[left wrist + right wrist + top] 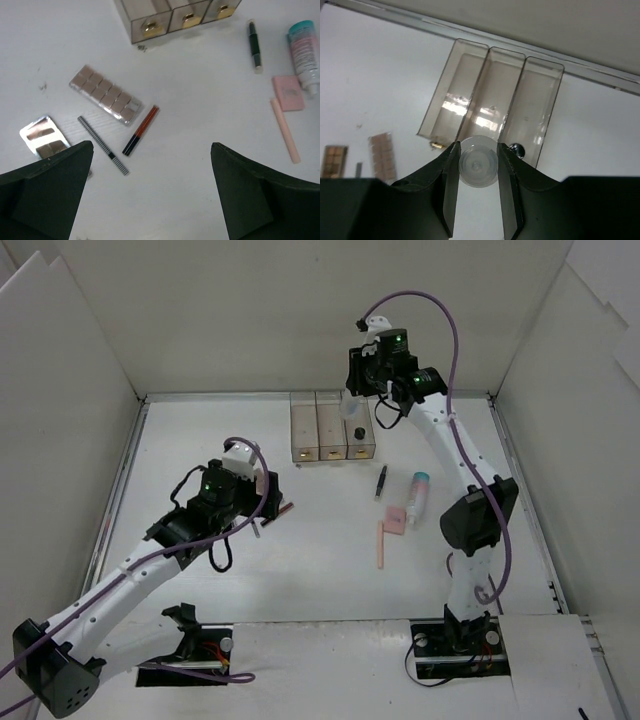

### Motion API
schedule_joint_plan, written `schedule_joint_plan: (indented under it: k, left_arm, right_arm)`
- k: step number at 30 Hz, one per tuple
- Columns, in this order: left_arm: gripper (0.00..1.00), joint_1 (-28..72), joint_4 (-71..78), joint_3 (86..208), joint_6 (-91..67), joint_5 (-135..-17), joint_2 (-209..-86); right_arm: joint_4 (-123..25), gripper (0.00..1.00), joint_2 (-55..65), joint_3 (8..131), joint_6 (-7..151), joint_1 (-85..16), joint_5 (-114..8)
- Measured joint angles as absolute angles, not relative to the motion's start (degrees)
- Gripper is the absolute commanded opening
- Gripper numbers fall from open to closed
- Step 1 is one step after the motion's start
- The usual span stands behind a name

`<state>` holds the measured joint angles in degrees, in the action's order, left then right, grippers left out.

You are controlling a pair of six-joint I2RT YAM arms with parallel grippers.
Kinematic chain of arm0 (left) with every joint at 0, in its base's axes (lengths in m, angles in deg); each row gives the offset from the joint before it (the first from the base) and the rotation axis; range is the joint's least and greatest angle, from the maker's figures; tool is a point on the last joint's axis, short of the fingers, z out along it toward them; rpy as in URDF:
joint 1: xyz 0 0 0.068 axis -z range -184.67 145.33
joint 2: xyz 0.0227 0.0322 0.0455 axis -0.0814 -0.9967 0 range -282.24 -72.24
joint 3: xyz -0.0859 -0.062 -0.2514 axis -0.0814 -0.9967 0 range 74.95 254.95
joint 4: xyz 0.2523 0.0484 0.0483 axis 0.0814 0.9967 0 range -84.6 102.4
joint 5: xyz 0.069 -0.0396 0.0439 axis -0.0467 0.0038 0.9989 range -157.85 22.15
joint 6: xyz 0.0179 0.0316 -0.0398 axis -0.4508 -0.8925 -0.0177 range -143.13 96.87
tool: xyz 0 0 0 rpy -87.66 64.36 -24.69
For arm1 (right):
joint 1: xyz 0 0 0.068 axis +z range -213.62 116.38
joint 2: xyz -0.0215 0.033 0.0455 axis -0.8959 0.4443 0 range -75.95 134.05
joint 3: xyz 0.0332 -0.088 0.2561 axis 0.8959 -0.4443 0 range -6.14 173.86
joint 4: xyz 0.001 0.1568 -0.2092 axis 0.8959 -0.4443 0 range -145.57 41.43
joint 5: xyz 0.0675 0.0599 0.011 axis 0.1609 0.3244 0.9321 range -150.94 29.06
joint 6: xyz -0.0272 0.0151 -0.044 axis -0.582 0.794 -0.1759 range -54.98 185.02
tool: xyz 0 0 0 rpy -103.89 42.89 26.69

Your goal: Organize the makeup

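My right gripper [478, 165] is shut on a clear round container [478, 159], seen end-on, held above the clear three-compartment box [470, 85], also in the top view [305, 425]. A black-capped vial [357, 430] appears to stand in the box's right compartment. My left gripper [151, 146] is open and empty above the table. Under it lie a long brown palette [106, 94], a small palette [44, 135], a striped pencil [102, 145] and a red-black pencil [141, 130]. To the right lie a dark pencil [255, 44], a white-blue bottle [306, 50], a pink pad [288, 92] and a pink stick [285, 130].
White walls [80, 390] enclose the table on the left, back and right. The box stands against the back edge. Both arm bases are at the near edge.
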<state>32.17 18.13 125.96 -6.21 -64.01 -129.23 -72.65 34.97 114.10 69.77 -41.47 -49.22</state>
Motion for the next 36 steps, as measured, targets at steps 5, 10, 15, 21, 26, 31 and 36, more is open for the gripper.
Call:
schedule_joint_plan:
  k: [5,10,15,21,26,31,36]
  left_arm:
    - [1.00,30.58,24.67,123.55,-2.18,-60.08,-126.87]
    - [1.00,30.18,28.84,122.00,0.46,-58.35,-125.21]
    - [0.99,29.70,30.48,121.98,1.44,-57.52,-124.42]
    - [0.99,29.66,32.08,121.98,1.60,-57.22,-124.55]
    - [0.99,29.24,32.21,121.98,1.58,-57.24,-125.38]
    - [0.99,29.00,32.19,121.98,1.53,-57.24,-127.22]
    - [1.00,29.00,32.14,121.98,1.51,-57.37,-128.25]
  right_arm:
    - [-70.11,0.00,44.13,118.82,67.91,-41.47,-58.57]
    - [-68.08,0.00,51.95,120.49,67.52,-41.93,-62.59]
    - [-64.98,0.00,56.43,120.24,67.48,-42.19,-65.19]
    - [-59.40,0.00,56.74,118.08,67.54,-42.56,-66.83]
    - [-55.97,0.00,56.74,116.90,67.98,-42.65,-67.68]
    - [-55.05,0.00,56.74,114.17,68.59,-42.69,-67.86]
    - [-54.73,0.00,56.74,111.17,69.51,-42.69,-68.01]
